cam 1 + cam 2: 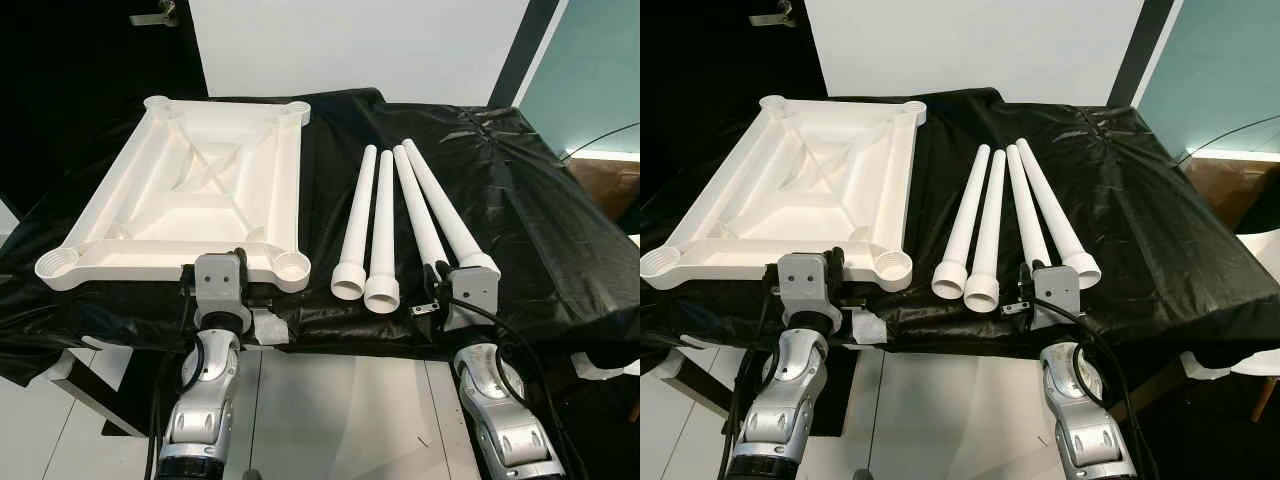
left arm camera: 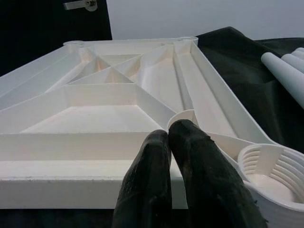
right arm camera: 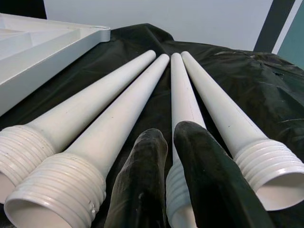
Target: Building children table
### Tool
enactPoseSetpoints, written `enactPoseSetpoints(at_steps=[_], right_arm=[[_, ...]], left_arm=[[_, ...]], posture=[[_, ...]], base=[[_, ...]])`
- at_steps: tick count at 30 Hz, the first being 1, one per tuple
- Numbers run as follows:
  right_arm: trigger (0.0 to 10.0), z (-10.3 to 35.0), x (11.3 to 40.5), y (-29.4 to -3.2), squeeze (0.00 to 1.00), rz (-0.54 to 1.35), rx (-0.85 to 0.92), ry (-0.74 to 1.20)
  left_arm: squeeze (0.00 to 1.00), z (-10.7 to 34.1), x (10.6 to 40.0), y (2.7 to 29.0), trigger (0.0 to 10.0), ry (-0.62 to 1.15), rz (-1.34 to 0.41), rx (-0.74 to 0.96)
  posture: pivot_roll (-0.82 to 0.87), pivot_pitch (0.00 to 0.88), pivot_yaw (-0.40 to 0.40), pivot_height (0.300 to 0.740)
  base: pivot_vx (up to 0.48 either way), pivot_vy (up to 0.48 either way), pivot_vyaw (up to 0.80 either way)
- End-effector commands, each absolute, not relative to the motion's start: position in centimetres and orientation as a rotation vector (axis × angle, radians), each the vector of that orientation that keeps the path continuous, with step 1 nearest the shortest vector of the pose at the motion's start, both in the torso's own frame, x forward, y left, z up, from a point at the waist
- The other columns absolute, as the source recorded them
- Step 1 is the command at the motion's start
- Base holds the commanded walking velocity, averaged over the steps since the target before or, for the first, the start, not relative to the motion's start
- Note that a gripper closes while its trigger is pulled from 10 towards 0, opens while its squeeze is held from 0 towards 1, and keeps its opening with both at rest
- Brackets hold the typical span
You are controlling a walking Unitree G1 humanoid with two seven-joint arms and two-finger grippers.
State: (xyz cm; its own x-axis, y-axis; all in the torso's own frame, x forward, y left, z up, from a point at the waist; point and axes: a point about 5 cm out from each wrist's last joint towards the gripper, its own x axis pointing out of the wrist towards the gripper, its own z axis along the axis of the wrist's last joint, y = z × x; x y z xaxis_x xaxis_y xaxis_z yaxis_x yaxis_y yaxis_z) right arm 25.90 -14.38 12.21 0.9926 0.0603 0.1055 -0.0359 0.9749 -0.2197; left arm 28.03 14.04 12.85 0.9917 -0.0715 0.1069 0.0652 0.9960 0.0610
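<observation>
White plastic tabletop lies upside down on the black-draped counter, sockets up for the four legs beside it. Left fingers are clenched, empty, at its near edge; right fingers hover over one leg's threaded end.

Cloth bare between tabletop and legs — passable.

Tabletop lies upside down on the cloth-covered table, to my left; four legs lie side by side right of it; my left gripper at its near edge; my right gripper over the third leg's threaded end.
</observation>
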Motion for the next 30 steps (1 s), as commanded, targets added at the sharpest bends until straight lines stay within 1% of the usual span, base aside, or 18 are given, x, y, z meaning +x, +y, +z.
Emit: enactPoseSetpoints(at_steps=[1,3,4,5,6,7,8,9,14,16,17,18,21,30], right_arm=[[10.0,12.0,25.7,-14.8,0.00,0.034,-0.220,-0.099],[10.0,12.0,25.6,-14.8,0.00,0.032,-0.219,-0.099],[10.0,11.9,25.5,-14.9,0.00,0.024,-0.220,-0.098],[10.0,11.9,25.3,-15.0,0.00,0.017,-0.221,-0.097],[10.0,11.9,25.3,-15.0,0.00,0.017,-0.221,-0.097],[10.0,11.8,25.0,-15.3,0.00,0.008,-0.222,-0.097],[10.0,11.8,25.0,-15.3,0.00,0.008,-0.222,-0.097],[10.0,11.8,24.7,-15.5,0.00,0.000,-0.224,-0.097],[10.0,11.8,24.3,-15.9,0.00,-0.010,-0.225,-0.095],[10.0,11.7,24.2,-16.0,0.00,-0.014,-0.225,-0.093],[10.0,11.7,24.0,-16.1,0.00,-0.015,-0.224,-0.093],[10.0,11.8,24.0,-16.0,1.00,-0.010,-0.216,-0.099],[10.0,12.0,23.9,-16.0,1.00,-0.002,-0.216,-0.111],[10.0,12.2,24.0,-16.1,1.00,-0.007,-0.218,-0.112]], left_arm=[[0.25,12.1,27.9,14.1,10.0,-0.076,-0.047,0.056],[0.25,12.1,27.8,14.1,10.0,-0.079,-0.046,0.056],[0.34,12.1,27.7,14.4,10.0,-0.084,-0.039,0.064],[0.31,12.0,27.5,14.8,10.0,-0.087,-0.030,0.075],[0.31,12.0,27.5,14.8,10.0,-0.087,-0.030,0.075],[0.22,12.0,27.2,15.3,10.0,-0.088,-0.018,0.085],[0.22,12.0,27.2,15.3,10.0,-0.088,-0.018,0.085],[0.15,12.0,26.9,15.8,10.0,-0.090,-0.008,0.094],[0.14,12.1,26.6,16.2,10.0,-0.095,0.001,0.103],[0.16,12.2,26.4,16.4,10.0,-0.100,0.003,0.105],[0.20,12.2,26.2,16.5,10.0,-0.104,0.004,0.106],[1.00,12.5,26.1,16.4,10.0,-0.125,-0.005,0.088],[1.00,12.8,25.9,16.3,10.0,-0.148,-0.015,0.078],[1.00,12.7,25.9,16.0,10.0,-0.146,-0.016,0.077]], posture=[[0.02,0.026,-0.044,0.740],[0.02,0.026,-0.044,0.740],[0.02,0.029,-0.044,0.740],[0.02,0.033,-0.043,0.740],[0.02,0.033,-0.043,0.740],[0.02,0.036,-0.043,0.740],[0.02,0.036,-0.043,0.740],[0.02,0.039,-0.043,0.740],[0.02,0.044,-0.045,0.740],[0.02,0.046,-0.046,0.740],[0.02,0.047,-0.047,0.740],[0.02,0.048,-0.048,0.740],[0.02,0.048,-0.049,0.740],[0.01,0.051,-0.056,0.740]], base=[[0.000,0.000,0.00],[0.000,0.000,0.00],[0.000,0.000,0.00],[0.000,0.000,0.00],[0.000,0.000,0.00],[0.000,0.000,0.00],[0.000,0.000,0.00],[0.000,0.000,0.00],[0.000,0.000,0.00],[0.000,0.000,0.00],[0.000,0.000,0.00],[0.000,0.000,0.00],[0.000,0.000,0.00],[0.000,0.000,0.00]])
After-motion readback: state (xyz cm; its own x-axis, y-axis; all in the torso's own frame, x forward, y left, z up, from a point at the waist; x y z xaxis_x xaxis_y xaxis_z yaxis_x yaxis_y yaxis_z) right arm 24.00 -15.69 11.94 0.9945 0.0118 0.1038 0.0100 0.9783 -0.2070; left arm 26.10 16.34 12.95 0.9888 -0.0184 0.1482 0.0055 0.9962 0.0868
